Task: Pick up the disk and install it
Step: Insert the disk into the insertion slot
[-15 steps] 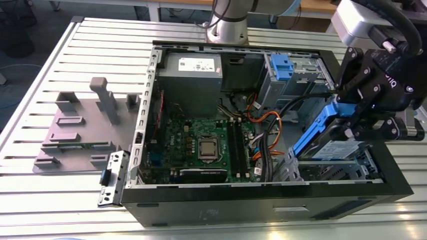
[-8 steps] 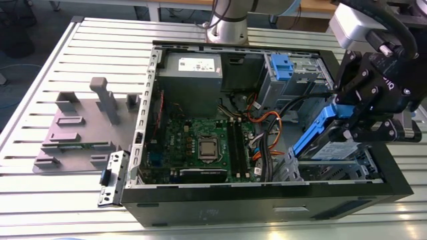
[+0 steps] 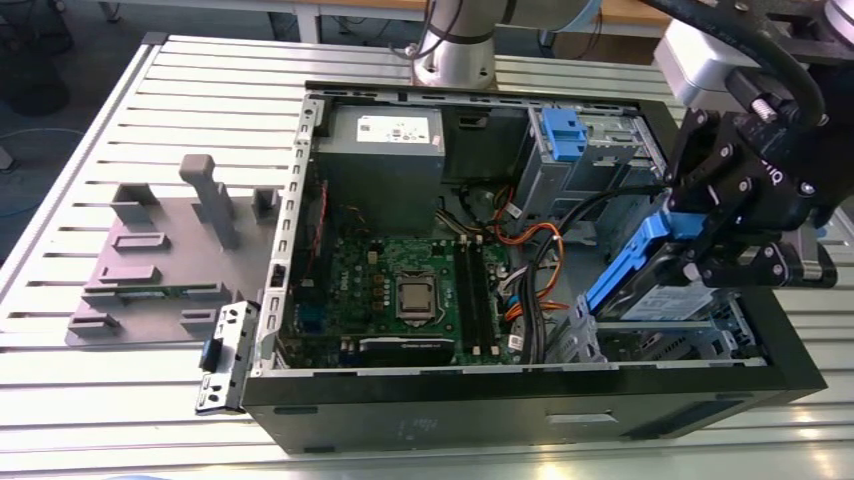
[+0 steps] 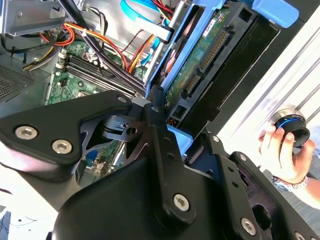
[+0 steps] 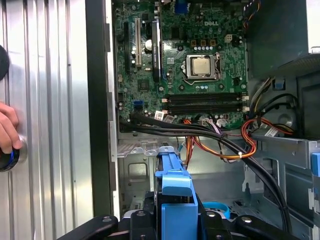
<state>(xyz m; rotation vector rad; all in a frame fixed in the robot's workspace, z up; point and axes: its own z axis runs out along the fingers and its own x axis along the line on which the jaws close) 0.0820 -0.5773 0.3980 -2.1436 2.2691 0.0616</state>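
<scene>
Here, at the exterior view's left, a grey moulded fixture (image 3: 167,250) lies on the slatted table (image 3: 80,400), well apart from the work. Next comes the open computer case (image 3: 534,400), with the motherboard (image 3: 400,290) flat on its floor and orange and black cables (image 3: 527,250) running towards the drive side. At the exterior view's right the gripper (image 3: 707,245) is clamped on the disk (image 3: 638,272). It holds the disk tilted, lower end just above the metal drive cage (image 3: 577,338) in the case's corner, not yet seated.

In the second wrist view the disk's green circuit board (image 4: 200,65) and its connector face outward, and a person's hand (image 4: 282,150) rests on a round black knob (image 4: 290,127) beside the case. In the first wrist view a blue rail (image 5: 175,195) sits between the jaws.

The disk looks stiff and dense, heavy for its size, with smooth metal faces that could slip. The bare board and connector are probably the fragile parts. The rails along the long edges seem the safe place to hold it.
</scene>
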